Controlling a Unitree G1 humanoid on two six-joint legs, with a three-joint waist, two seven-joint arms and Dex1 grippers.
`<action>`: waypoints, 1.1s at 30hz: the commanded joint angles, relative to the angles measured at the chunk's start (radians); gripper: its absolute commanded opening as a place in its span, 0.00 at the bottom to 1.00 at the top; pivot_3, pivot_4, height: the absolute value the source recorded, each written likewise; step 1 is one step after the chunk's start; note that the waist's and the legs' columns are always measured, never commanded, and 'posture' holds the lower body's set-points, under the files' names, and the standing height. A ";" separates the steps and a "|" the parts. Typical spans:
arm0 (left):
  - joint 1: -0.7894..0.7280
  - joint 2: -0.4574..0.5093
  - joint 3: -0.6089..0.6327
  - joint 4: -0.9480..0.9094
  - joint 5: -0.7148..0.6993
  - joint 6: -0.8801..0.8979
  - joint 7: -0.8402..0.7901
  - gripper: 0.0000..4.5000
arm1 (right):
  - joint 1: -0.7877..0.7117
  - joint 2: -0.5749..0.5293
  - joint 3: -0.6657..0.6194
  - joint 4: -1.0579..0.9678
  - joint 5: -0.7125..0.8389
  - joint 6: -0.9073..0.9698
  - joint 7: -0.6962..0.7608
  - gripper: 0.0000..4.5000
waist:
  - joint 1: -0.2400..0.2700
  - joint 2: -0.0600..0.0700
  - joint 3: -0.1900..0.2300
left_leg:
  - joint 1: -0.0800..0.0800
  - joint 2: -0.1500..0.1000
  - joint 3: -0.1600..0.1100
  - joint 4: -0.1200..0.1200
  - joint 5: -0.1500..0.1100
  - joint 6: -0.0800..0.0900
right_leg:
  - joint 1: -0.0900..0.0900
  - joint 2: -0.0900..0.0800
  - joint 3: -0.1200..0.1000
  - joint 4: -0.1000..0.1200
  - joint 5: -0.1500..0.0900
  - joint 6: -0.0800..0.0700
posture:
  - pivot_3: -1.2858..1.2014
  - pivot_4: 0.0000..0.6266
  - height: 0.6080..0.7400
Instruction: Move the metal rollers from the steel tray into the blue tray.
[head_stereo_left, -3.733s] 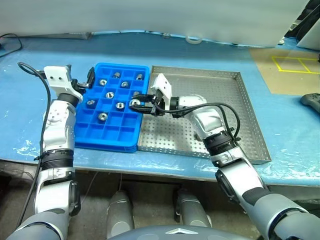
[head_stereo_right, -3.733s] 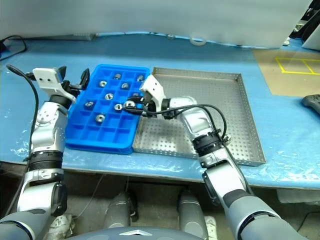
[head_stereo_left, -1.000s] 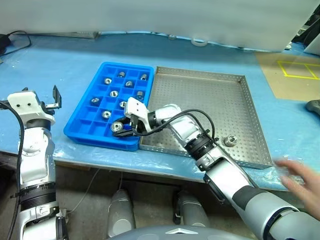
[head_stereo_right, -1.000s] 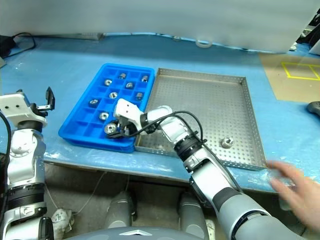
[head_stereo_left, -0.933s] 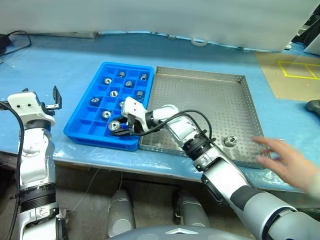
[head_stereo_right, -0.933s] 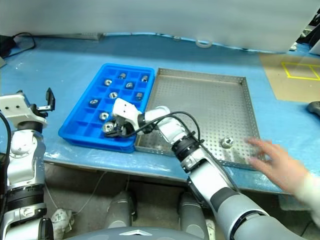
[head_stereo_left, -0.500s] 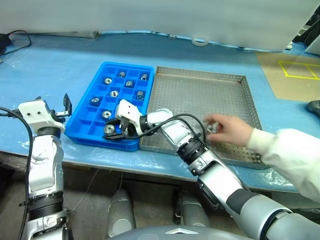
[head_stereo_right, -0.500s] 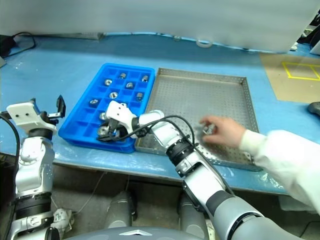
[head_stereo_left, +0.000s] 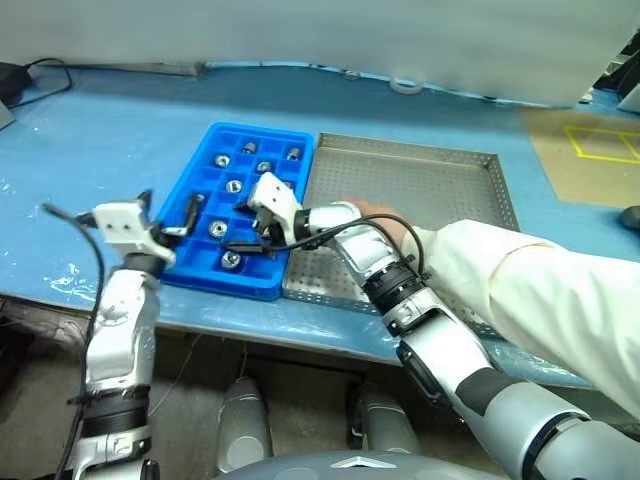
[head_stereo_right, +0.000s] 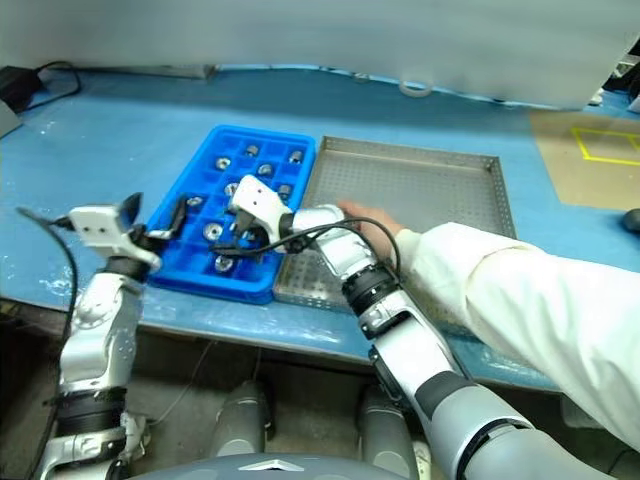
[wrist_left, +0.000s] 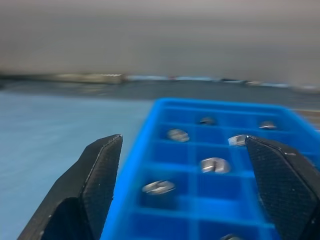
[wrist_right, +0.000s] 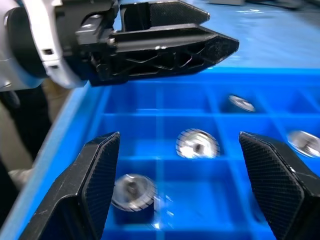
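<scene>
The tabletop (head_stereo_left: 120, 140) is covered in blue sheeting. On it the blue tray (head_stereo_left: 196, 275) lies touching the steel tray (head_stereo_left: 440, 180), which sits at its 3 o'clock. At 12 o'clock lies a pale ring (head_stereo_left: 405, 86), perhaps tape, and at 10 o'clock a black cable (head_stereo_left: 45, 72).

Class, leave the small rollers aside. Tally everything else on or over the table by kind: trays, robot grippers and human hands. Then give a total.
Trays: 2, the blue tray and the steel tray
Robot grippers: 2, the left gripper and the right gripper
Human hands: 1, the person's hand
Total: 5
</scene>
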 joint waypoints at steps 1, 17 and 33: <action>-0.141 -0.006 -0.054 0.142 0.001 -0.058 -0.100 0.92 | 0.071 -0.068 -0.094 -0.153 0.048 0.082 -0.053 0.88 | -0.010 0.000 0.000 | 0.000 0.000 0.000 0.000 0.000 0.000 | 0.000 0.000 0.000 0.000 0.000 0.000 | 0.35 0.24 1.00; -0.316 0.022 -0.380 0.488 0.169 -0.047 -0.528 0.92 | 0.246 -0.312 -0.233 -0.301 0.037 0.179 -0.213 0.88 | -0.109 0.001 -0.001 | 0.010 -0.001 0.005 0.002 -0.002 0.004 | 0.008 0.001 0.004 -0.002 0.000 0.000 | 0.31 0.24 1.00; -0.539 0.043 -0.511 0.790 0.396 0.052 -0.595 0.51 | 0.218 -0.316 -0.222 -0.251 0.018 0.111 -0.253 0.89 | -0.165 0.015 -0.013 | 0.018 -0.005 0.003 0.004 -0.003 0.005 | 0.016 0.001 0.003 -0.003 -0.002 0.004 | 0.29 0.24 1.00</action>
